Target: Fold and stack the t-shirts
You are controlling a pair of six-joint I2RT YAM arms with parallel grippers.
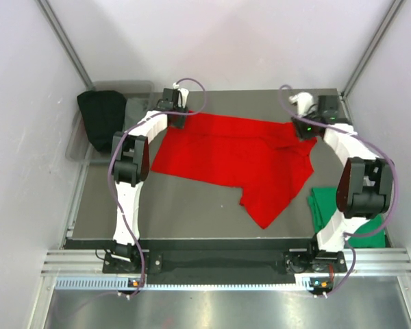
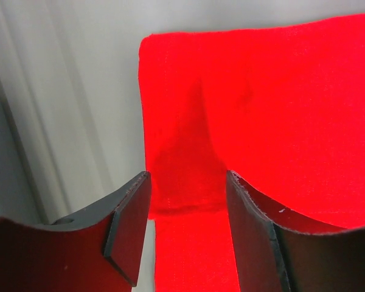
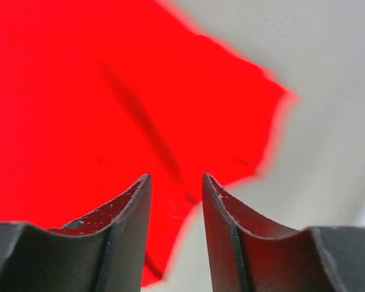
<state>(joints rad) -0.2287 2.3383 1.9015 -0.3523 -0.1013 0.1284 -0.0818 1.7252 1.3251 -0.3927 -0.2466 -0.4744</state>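
The red t-shirt (image 1: 233, 157) lies spread across the far half of the dark table (image 1: 185, 205), with one part trailing toward the front. My left gripper (image 1: 177, 118) is at its far left corner. In the left wrist view that gripper (image 2: 188, 176) stands open over the red cloth (image 2: 280, 109), a fold of it running between the fingers. My right gripper (image 1: 303, 128) is at the shirt's far right corner. In the right wrist view it (image 3: 176, 177) is open just above the red edge (image 3: 79, 91). The green t-shirt (image 1: 327, 205) lies at the front right, partly hidden by the right arm.
A black cloth (image 1: 101, 120) sits in a grey bin (image 1: 79, 147) off the table's far left edge. White walls enclose the table on three sides. The metal rail (image 1: 212, 264) with the arm bases runs along the near edge.
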